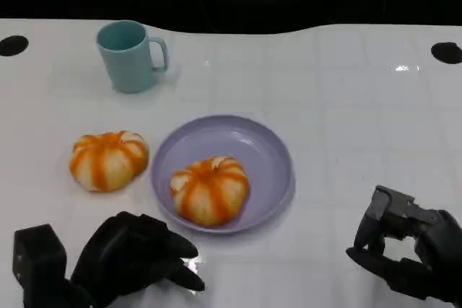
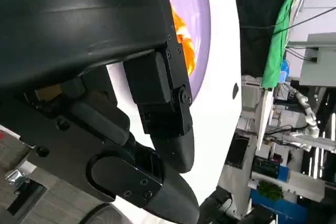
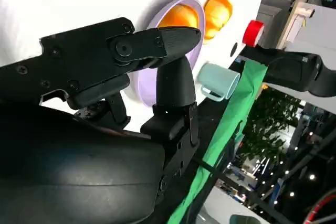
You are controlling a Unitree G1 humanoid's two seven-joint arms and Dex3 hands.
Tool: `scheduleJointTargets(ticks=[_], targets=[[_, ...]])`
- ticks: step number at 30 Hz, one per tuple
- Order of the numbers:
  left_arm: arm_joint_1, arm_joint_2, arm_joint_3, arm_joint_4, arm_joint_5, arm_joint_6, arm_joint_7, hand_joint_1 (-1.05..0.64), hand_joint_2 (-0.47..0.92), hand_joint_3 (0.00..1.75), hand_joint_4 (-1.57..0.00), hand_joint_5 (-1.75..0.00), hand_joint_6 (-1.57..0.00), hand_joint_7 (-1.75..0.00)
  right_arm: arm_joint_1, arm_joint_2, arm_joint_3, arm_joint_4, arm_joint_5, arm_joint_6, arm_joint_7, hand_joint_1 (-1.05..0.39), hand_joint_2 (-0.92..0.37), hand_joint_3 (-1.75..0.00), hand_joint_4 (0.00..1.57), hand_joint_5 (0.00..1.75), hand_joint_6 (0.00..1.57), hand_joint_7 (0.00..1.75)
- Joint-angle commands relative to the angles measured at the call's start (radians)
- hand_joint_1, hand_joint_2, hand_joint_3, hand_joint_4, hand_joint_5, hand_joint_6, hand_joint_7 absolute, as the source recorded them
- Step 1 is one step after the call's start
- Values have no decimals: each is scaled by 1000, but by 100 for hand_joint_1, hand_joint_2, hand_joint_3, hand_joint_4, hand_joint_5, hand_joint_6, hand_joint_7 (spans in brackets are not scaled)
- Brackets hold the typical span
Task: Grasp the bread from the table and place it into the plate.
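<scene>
An orange-striped bread [image 1: 209, 189] lies inside the lilac plate [image 1: 271, 156], toward its near side; the left wrist view catches a slice of this bread [image 2: 184, 38] on the plate [image 2: 197, 3]. A second bread [image 1: 108, 159] sits on the white table just left of the plate, also seen as bread [image 3: 219, 13] beside the plate [image 3: 144, 82] in the right wrist view. My left hand [image 1: 133, 257] hovers low near the table's front edge, below the plate's left side, empty, fingers apart. My right hand [image 1: 408, 247] hovers at the front right, empty, fingers closed.
A teal mug [image 1: 131, 55] stands at the back left, handle to the right; the mug [image 3: 218, 81] shows in the right wrist view too. Two dark round holes [image 1: 13, 45] mark the table's far corners. A dark edge bounds the table's far side.
</scene>
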Motion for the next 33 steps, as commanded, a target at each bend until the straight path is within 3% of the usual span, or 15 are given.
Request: scheduleJointTargets(ticks=[1,10,33], targets=[[15,15,1,-22,-6,22,5,-105,75,0,-157,-25,-157,-5,11,13,-20,-18,28,37,29,-41,-92,-25,81,175,60,175],[8,12,3,-12,-2,9,7,-105,76,1,-157,-28,-156,-6,38,53,-25,-70,59,122,67,-39,-92,-24,85,175,64,175],[-9,16,4,27,1,-5,-1,-105,76,1,-157,-24,-157,-3,24,79,-43,-33,37,98,117,-41,-92,-23,83,175,63,175]])
